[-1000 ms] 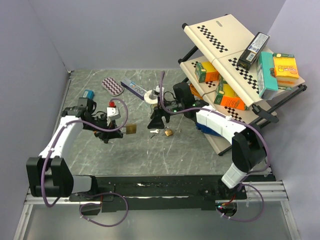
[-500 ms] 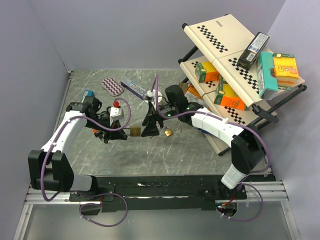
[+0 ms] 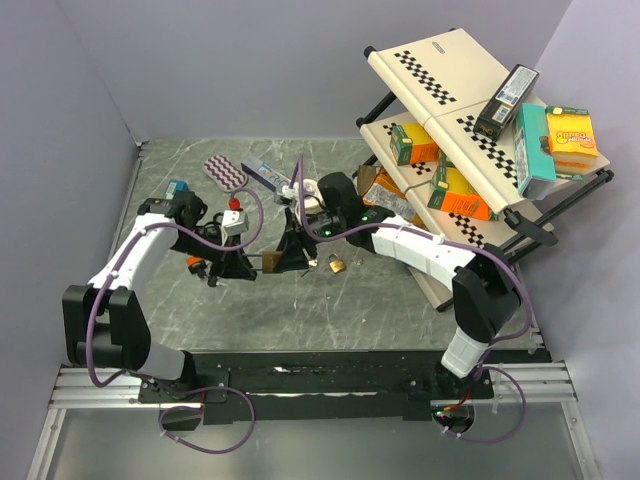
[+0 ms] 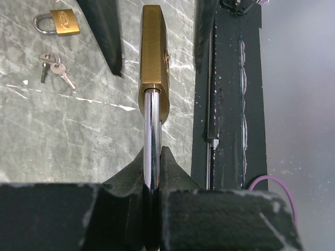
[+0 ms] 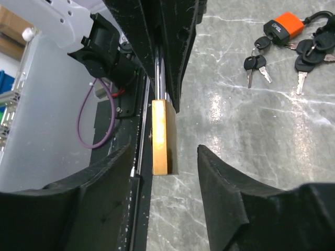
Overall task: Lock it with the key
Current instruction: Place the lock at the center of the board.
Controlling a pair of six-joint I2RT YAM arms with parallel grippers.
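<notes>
My left gripper is shut on the steel shackle of a brass padlock and holds it above the table, body pointing away. In the top view the padlock hangs between the two grippers. My right gripper is open; the padlock's body sits between its spread fingers, closer to the left one and apart from both. A small pair of keys lies on the table beside a second brass padlock, which also shows in the top view.
An orange padlock with a bunch of black-headed keys lies on the table near the left arm. A tilted rack of boxes stands at the right. A purple-striped pad and a small box lie at the back.
My right gripper has moved left to the padlock held by my left gripper, and its open fingers now flank the body. The left gripper shifted slightly right, still holding the shackle.
</notes>
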